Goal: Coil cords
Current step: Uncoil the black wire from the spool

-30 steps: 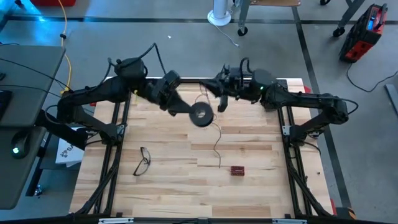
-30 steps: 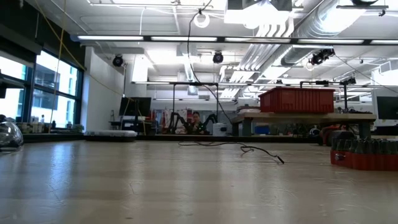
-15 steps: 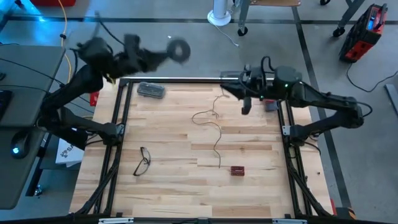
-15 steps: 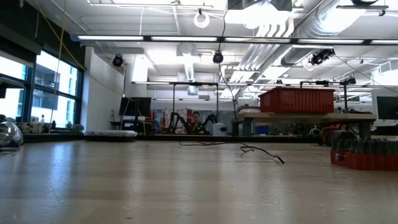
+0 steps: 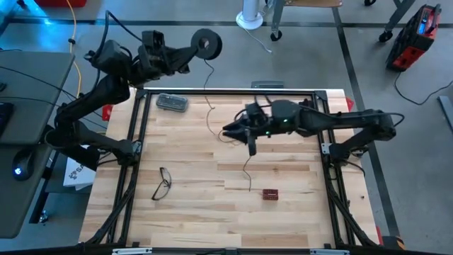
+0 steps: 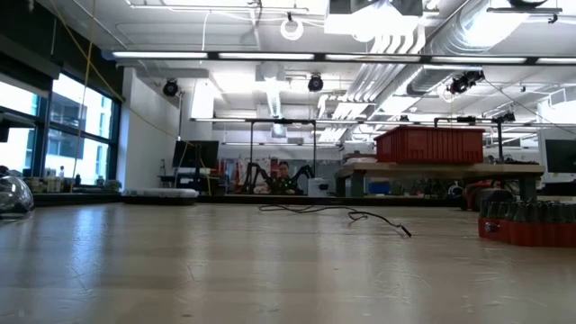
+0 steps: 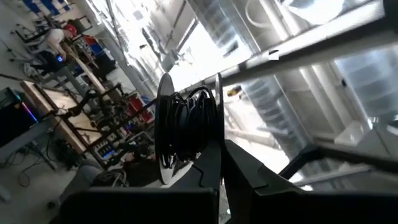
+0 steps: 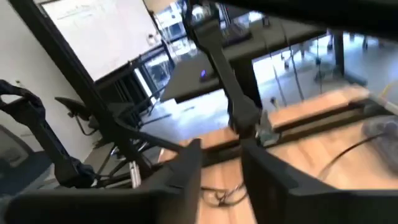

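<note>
**Reel held high past the bench's far edge, wire trailing down to the wood**

In the high view the left hand (image 5: 192, 48) sits in the upper left of the frame, beyond the top edge of the bench (image 5: 184, 212), pinching the small round black reel (image 5: 206, 44), whose centre is pale. The left wrist view shows the same reel (image 7: 186, 134) edge-on, wound with dark wire, with the hand's dark fingers (image 7: 211, 180) clamped on it.

From the reel the thin dark wire (image 5: 209, 92) drops toward the middle of the frame, loops on the wood near the upper centre and then runs on down to an end near the lower centre, just left of a small red block (image 5: 270, 193). In the low view the slack wire (image 6: 360, 215) lies on the bench top right of centre.

The right hand (image 5: 239, 134) is near the centre of the high view, over the looped part of the wire; whether it touches the wire cannot be told. In the right wrist view its fingers (image 8: 180, 171) stand apart with a gap between them.

A dark flat case (image 5: 172, 103) lies at the upper left of the bench, and black-framed eyeglasses (image 5: 163, 183) at lower left.
</note>
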